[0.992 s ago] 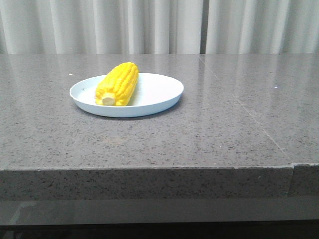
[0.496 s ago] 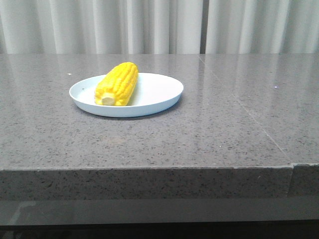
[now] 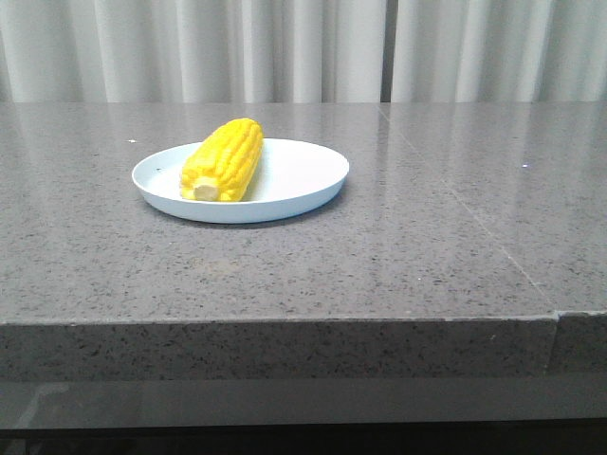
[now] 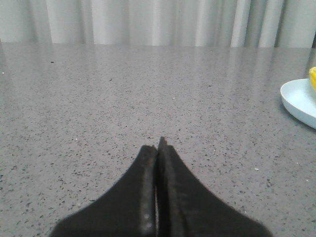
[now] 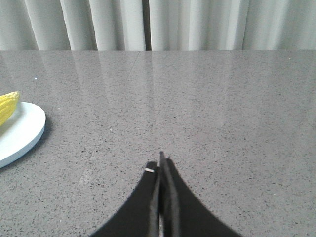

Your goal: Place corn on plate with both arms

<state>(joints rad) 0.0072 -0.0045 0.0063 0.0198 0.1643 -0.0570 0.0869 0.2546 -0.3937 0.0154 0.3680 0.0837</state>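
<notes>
Left tool (image 4: 158,148) well above the grey speckled counter (image 3: 398,256), fingers pressed flat together with nothing between them. Bare polished stone all around and ahead of that tool as far as the pale pleated curtain (image 3: 285,47); only a sliver of the plate (image 4: 299,101) off to its right, well apart from the tips. On the plate (image 3: 294,180), round, shallow, pale blue-white with a low raised rim: the corn (image 3: 224,159), bright yellow, rows of kernels, pale stub end toward the camera, lying on the plate's left half, the right half bare. Beyond the plate, open counter, a thin seam running back across the stone, the front edge square and thick. Right tool (image 5: 161,163) likewise closed tight and holding nothing, dark tapered fingers meeting at a point, high over the counter; plate rim (image 5: 29,131) and a tip of corn (image 5: 9,106) off to its left, well apart; clear glossy stone ahead and to its right.
</notes>
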